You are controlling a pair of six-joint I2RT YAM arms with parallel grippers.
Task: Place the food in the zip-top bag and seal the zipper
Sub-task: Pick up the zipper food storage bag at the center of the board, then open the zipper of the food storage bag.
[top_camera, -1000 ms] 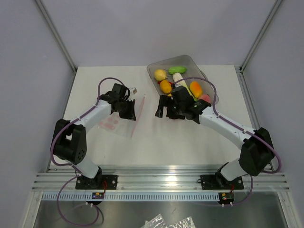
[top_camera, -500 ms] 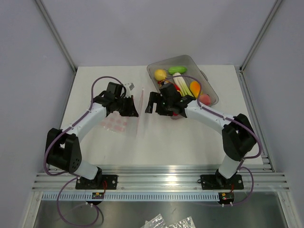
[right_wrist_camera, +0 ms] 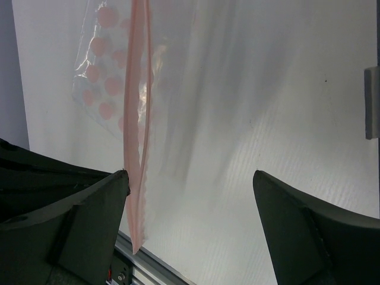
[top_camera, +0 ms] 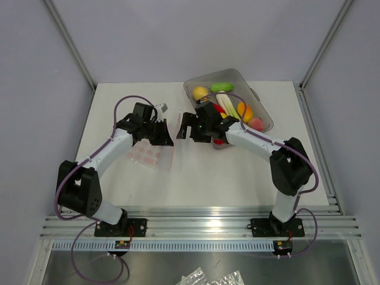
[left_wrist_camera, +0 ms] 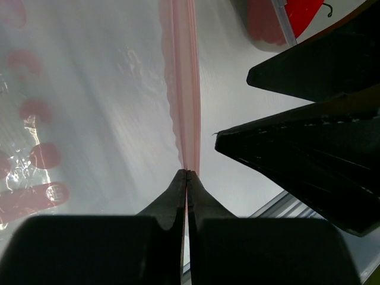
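The clear zip-top bag (top_camera: 144,155) with pink print lies left of centre, its pink zipper (top_camera: 178,133) edge lifted upright. My left gripper (top_camera: 167,134) is shut on the zipper (left_wrist_camera: 185,89), pinching the strip between its fingertips (left_wrist_camera: 187,173). My right gripper (top_camera: 187,130) is open and empty just right of the strip. In the right wrist view the zipper (right_wrist_camera: 136,119) hangs against my left finger (right_wrist_camera: 101,202), with the wide jaws' midpoint (right_wrist_camera: 187,178) over bare table. The food, yellow (top_camera: 200,93), green (top_camera: 221,87), orange (top_camera: 244,110) and pink (top_camera: 256,123), sits in the tray.
The grey translucent tray (top_camera: 237,72) stands at the back right, close behind my right wrist. Its corner with a red item (left_wrist_camera: 267,24) shows in the left wrist view. The table's near aluminium rail (top_camera: 196,222) runs along the front.
My right gripper has moved left from the tray toward the bag's zipper. My left gripper rose slightly, holding the zipper edge upright.
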